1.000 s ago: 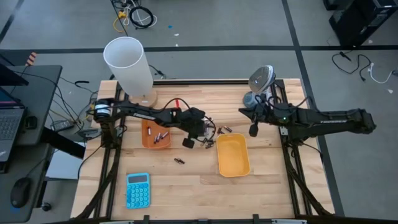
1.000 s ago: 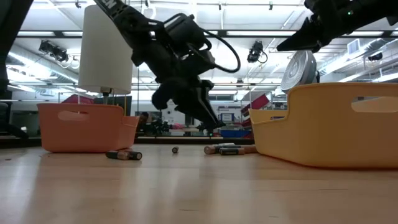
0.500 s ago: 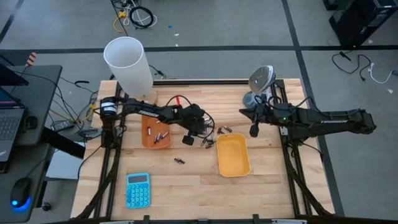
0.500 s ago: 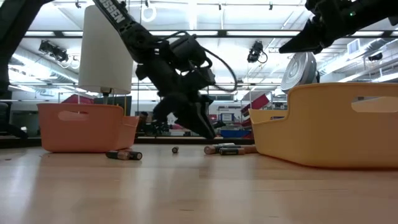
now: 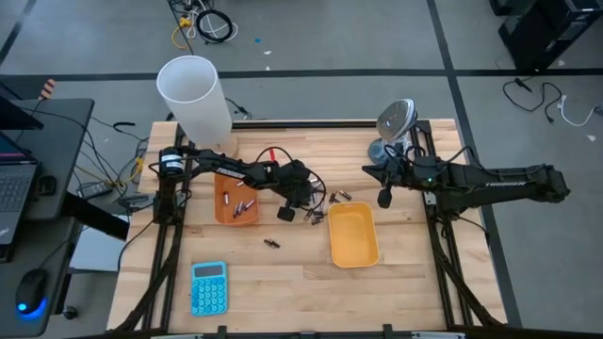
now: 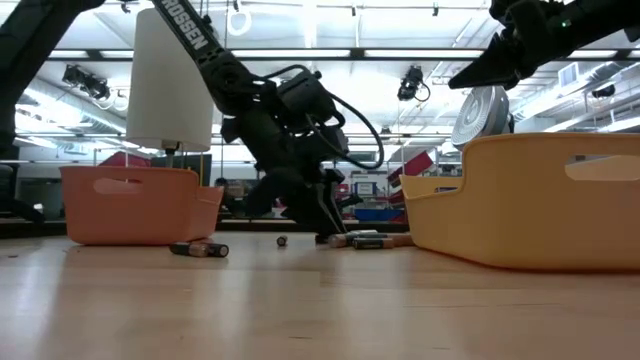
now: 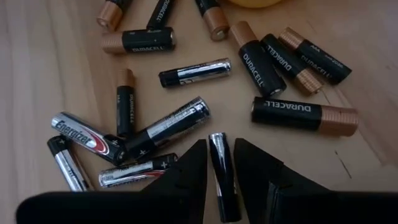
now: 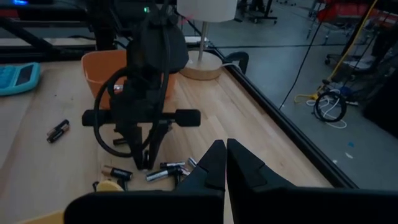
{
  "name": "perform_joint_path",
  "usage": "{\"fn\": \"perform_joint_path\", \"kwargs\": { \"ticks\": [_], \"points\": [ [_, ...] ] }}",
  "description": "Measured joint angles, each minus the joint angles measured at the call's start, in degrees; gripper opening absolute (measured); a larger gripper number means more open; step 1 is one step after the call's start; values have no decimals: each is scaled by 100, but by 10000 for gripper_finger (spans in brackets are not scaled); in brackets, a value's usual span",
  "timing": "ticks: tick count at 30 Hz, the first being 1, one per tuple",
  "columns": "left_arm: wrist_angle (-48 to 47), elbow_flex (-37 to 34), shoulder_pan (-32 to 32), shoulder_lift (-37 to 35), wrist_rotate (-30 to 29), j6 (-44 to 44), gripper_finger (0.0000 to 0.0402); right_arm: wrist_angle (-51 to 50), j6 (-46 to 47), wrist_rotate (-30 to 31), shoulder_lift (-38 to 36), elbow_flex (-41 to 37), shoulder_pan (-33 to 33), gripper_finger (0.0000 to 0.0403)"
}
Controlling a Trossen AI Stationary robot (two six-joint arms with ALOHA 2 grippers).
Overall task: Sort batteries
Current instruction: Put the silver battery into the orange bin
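Several batteries (image 7: 186, 118), black-and-copper and silvery, lie loose on the wood between the orange tray (image 5: 236, 202) and the yellow tray (image 5: 353, 235). In the high view this heap of batteries (image 5: 328, 201) shows small. My left gripper (image 7: 221, 171) is open and slants down, its tips at the table in the heap's edge. One finger stands on each side of a silver-and-black battery (image 7: 220, 155) that lies flat. My right gripper (image 8: 225, 163) is shut and hangs high above the table's right side, holding nothing. My left gripper's fingers (image 7: 191, 177) stand close along both long sides of the silver-and-black battery (image 7: 219, 146), slanting down from the table's left. The battery lies flat on the wood, lengthwise between them. Whether the fingers touch it I cannot tell.
Two more batteries (image 5: 271, 244) lie toward the near edge, and some lie in the orange tray. A blue calculator (image 5: 208, 287) sits near left. A white lamp (image 5: 195, 99) stands far left and a small fan (image 5: 396, 122) far right.
My left gripper has sunk from above the heap to the table, shifting slightly toward the table's right, with its fingers the same width apart. The batteries have stayed where they lay.
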Motion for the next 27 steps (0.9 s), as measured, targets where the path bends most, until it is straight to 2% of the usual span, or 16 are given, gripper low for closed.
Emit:
{"fn": "perform_joint_path", "kwargs": {
  "ticks": [7,13,20,27],
  "points": [
    [-242,17,-2,-13,-134,-302,79,-20,19,0,2,0,0,3],
    [-349,15,-4,-22,-128,-297,15,-25,16,0,4,0,0,3],
    [-389,4,-13,-89,-107,-409,10,-36,10,0,2,0,0,3],
    [-730,-38,-17,-644,-25,-601,5,-39,-1,0,3,0,0,3]
  ]
}}
